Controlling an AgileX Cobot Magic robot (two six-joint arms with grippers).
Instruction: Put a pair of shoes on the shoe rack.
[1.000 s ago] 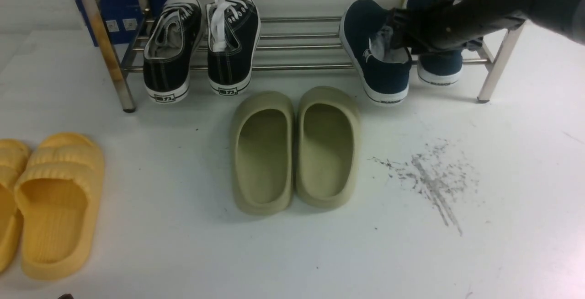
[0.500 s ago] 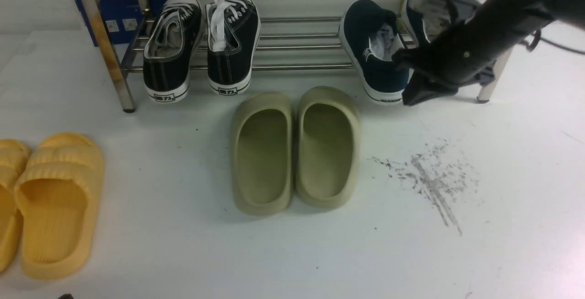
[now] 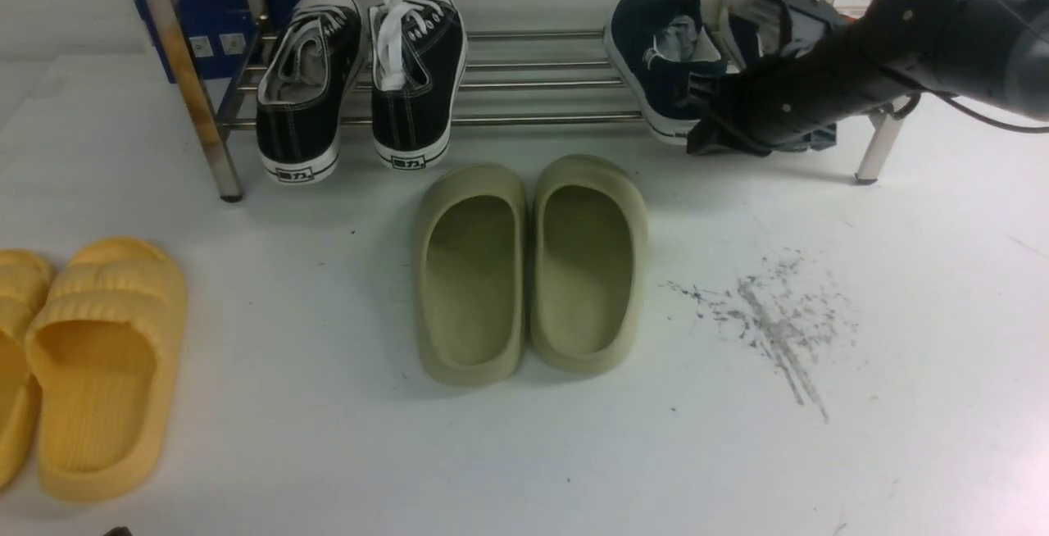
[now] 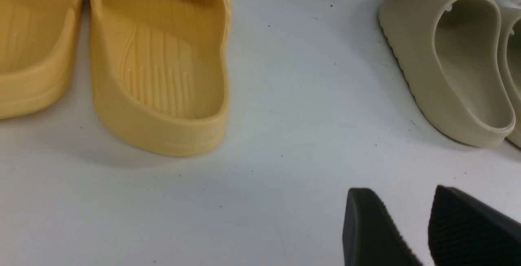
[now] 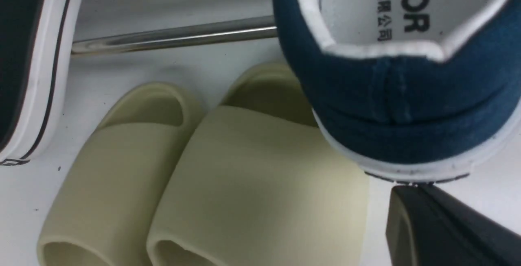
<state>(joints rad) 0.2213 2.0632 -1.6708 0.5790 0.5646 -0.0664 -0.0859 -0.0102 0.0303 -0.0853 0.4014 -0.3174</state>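
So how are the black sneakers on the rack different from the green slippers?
The black sneakers have laces, while the green slippers have none. The sneakers sit up on the rack; the slippers stand on the table. The sneakers have white soles, whereas the slippers look one colour all over. Both are pairs set side by side.
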